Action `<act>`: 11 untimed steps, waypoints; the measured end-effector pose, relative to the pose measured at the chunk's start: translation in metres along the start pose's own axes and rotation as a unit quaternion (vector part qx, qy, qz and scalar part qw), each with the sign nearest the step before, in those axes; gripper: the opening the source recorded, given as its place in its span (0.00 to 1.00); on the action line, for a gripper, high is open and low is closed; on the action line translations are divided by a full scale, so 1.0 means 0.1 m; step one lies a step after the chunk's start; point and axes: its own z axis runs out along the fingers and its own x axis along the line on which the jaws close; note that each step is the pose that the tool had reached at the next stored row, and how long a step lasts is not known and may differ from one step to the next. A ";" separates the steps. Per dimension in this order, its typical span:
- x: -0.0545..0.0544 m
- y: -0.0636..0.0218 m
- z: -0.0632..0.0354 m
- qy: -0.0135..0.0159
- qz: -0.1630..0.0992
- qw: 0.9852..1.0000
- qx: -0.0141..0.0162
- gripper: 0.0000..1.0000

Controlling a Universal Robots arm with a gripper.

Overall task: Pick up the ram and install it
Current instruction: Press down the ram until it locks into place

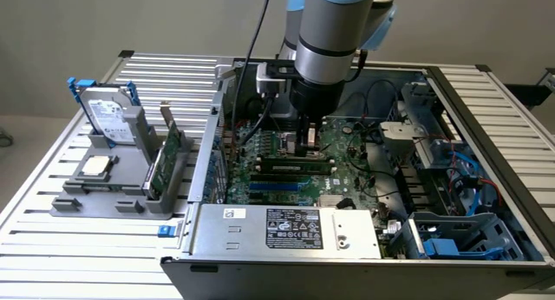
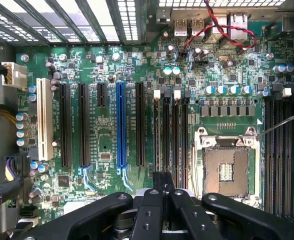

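The ram point(image 1: 295, 163), a narrow green stick with dark chips, stands on edge in a memory slot on the motherboard point(image 1: 347, 176) inside the open computer case. My gripper point(image 1: 310, 146) reaches straight down from the arm and ends at the ram's top edge, near its middle. I cannot tell whether it touches the stick. In the wrist view my gripper point(image 2: 163, 181) has its two fingers pressed together with nothing wide between them. It hangs over the row of black memory slots point(image 2: 171, 135) beside the empty CPU socket point(image 2: 226, 170).
A grey fixture point(image 1: 95, 206) on the slatted table at the exterior view's left holds a hard drive point(image 1: 111, 118), a processor point(image 1: 95, 166) and a green expansion card point(image 1: 169, 158). The power supply point(image 1: 290, 227) fills the case's near side. Drive bays and cables point(image 1: 451, 176) crowd its right.
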 end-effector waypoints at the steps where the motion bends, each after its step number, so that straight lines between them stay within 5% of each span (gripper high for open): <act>1: 0.00 0.000 0.000 0.000 0.000 1.000 0.000 0.11; 8: 0.00 0.000 0.000 0.000 0.000 1.000 -0.001 0.11; 11: 0.00 0.089 0.011 0.000 0.000 1.000 -0.001 0.11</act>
